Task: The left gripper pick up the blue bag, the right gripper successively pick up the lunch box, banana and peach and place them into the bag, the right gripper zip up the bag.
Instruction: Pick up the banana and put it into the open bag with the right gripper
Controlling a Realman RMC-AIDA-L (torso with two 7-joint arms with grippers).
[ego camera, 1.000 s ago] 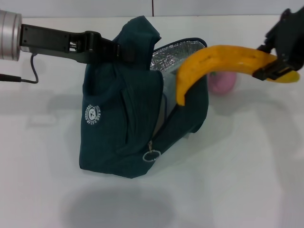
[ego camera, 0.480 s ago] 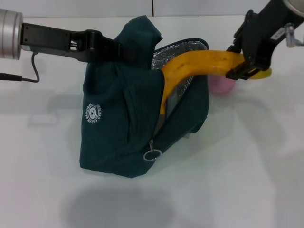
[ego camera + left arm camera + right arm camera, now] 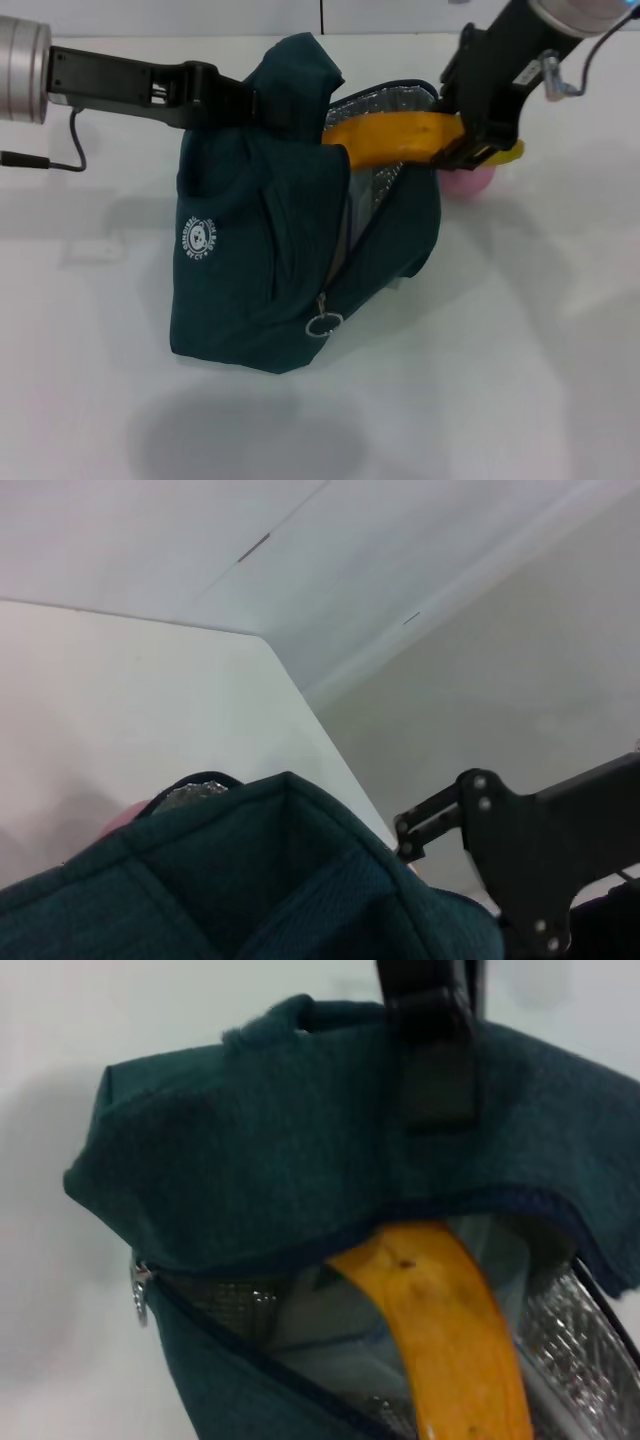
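Note:
The blue bag (image 3: 265,250) stands on the white table (image 3: 520,330), its top fold pinched by my left gripper (image 3: 243,105), which is shut on it. Its mouth gapes toward the right and shows the silver lining (image 3: 385,100). My right gripper (image 3: 476,136) is shut on the banana (image 3: 390,138) near its stem end. The banana lies almost level, with its far end inside the bag's opening. In the right wrist view the banana (image 3: 450,1340) reaches under the bag's flap (image 3: 300,1150), over the pale clear lunch box (image 3: 330,1320) inside. The peach (image 3: 470,182) sits on the table to the right of the bag.
The zipper's ring pull (image 3: 322,325) dangles low on the bag's front seam. A black cable (image 3: 55,160) hangs from my left arm at far left. The table's back edge meets the wall (image 3: 320,15) just behind the bag.
My right gripper has moved left and brought the banana from a steep arc to nearly level, pushing its far end deeper into the bag's mouth. The left gripper and bag have held still.

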